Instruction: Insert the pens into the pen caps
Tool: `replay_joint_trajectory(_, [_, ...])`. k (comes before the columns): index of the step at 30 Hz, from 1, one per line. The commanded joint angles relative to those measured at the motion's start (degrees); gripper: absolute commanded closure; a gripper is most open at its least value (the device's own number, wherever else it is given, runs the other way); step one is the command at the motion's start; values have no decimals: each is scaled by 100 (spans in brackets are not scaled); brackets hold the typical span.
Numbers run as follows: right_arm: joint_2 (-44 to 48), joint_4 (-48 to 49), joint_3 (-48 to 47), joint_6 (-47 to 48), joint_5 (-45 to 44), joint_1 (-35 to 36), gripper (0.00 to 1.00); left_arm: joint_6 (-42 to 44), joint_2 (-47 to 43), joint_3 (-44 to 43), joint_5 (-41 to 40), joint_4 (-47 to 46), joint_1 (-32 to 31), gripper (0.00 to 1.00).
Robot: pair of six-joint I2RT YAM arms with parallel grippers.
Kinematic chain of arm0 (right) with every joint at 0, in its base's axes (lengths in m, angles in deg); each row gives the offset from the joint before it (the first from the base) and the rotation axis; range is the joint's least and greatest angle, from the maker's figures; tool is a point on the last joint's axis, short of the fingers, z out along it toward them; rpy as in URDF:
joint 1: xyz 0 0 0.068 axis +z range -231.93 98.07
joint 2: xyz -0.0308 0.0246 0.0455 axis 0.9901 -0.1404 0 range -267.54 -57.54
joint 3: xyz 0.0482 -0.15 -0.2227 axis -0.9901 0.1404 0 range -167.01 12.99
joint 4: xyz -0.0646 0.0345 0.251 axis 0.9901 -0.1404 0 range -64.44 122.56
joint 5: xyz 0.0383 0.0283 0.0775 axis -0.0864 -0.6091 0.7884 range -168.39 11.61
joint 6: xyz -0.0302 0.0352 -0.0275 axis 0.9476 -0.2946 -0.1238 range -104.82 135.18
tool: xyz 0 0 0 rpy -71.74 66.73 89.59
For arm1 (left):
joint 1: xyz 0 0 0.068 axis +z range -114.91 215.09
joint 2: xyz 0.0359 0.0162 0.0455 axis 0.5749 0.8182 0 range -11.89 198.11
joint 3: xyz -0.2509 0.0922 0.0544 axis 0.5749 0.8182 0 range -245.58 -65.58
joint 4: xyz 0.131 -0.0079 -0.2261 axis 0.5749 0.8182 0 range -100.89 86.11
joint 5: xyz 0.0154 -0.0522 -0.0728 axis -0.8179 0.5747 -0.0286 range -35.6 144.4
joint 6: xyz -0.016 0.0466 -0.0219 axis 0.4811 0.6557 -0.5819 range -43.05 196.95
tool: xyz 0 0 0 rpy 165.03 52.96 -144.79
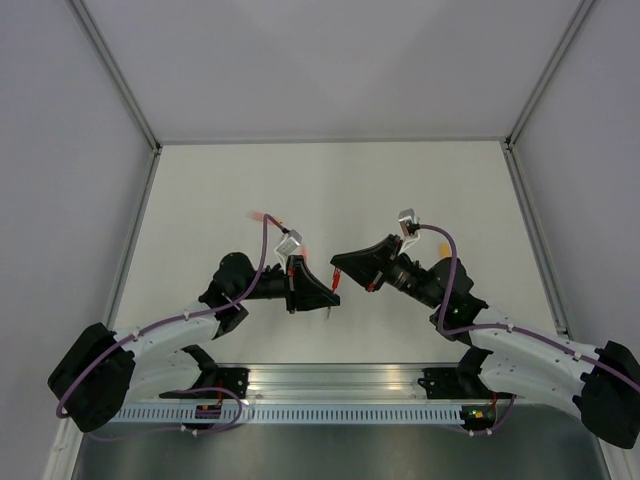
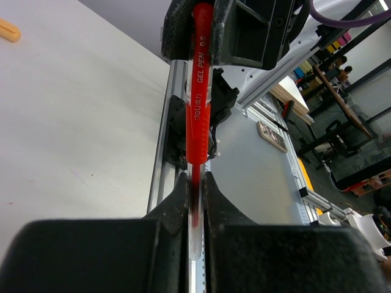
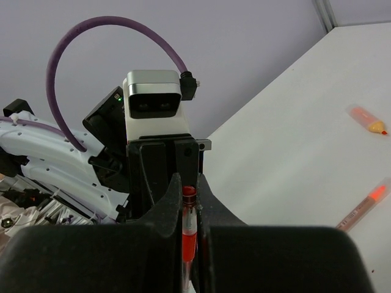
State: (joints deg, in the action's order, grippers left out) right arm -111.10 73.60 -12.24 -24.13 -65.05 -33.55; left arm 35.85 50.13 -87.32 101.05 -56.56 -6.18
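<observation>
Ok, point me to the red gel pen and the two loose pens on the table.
red gel pen [image 2: 199, 116]: left wrist view, on its printed red barrel.
orange pen [image 3: 368, 120]: right wrist view, middle of its body.
pinkish pen [image 3: 365, 205]: right wrist view, mid-barrel.

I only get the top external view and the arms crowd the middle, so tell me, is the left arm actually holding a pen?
Observer: Yes, the left fingers pinch the clear end of a red plastic gel pen.
Operator: And the right arm?
Observer: The right fingers clamp that pen's red far end.
Operator: Anything lying loose?
Observer: A thin orange-pink pen lies on the white table, apart from a stubby orange tube with a red tip.
</observation>
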Motion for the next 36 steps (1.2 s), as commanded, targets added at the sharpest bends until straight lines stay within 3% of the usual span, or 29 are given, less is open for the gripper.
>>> replay_joint_trajectory(1, [-49,-131,185,-50,468,215,100,-337,82,-322,-587,-900,85,98])
replay_joint_trajectory(8, [-137,386,686,-427,248,435,100,-320,530,-551,-974,-900,146,98])
replay_joint_trajectory(15, [-339,818,1055,-665,195,646,100,5,434,-788,-1404,-452,181,98])
replay_joint_trajectory(36, [-1244,1935,1267,-1053,-297,1507,100,-73,654,-1456,-1897,233,559,98])
